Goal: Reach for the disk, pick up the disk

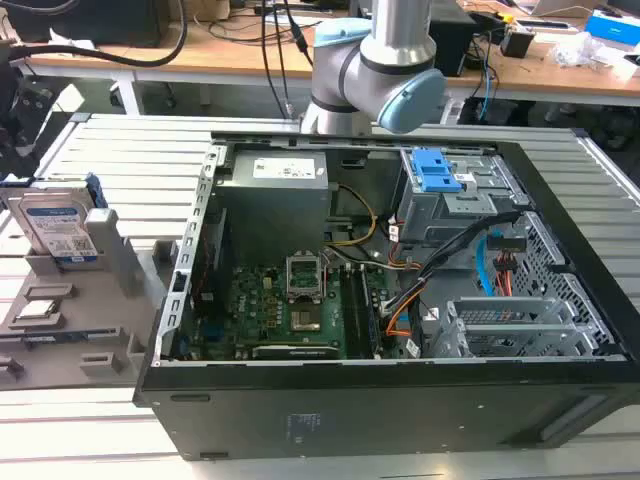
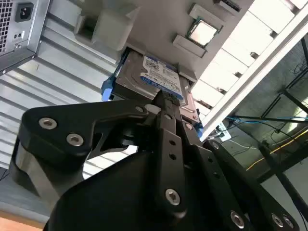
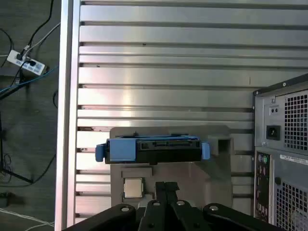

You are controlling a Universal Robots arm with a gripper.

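- Pincer point(image 3: 167, 186) is clenched with nothing in it, tips over the grey holder point(image 3: 216, 166), near the disk point(image 3: 154, 149) but apart from it.
- Disk stands on edge in a slot along the holder's edge that faces the bare slats of the table point(image 3: 168, 57); plenty of open room there.
- Holder lies near the table's edge at the exterior view's left, with the computer case point(image 3: 284, 159) just beside it on the other side.
- Connector edge up, label face toward the exterior camera, top edge running along the slats; long axis I cannot tell, its lower part is sunk.
- Small chip point(image 3: 133, 187) lies flat in the holder.
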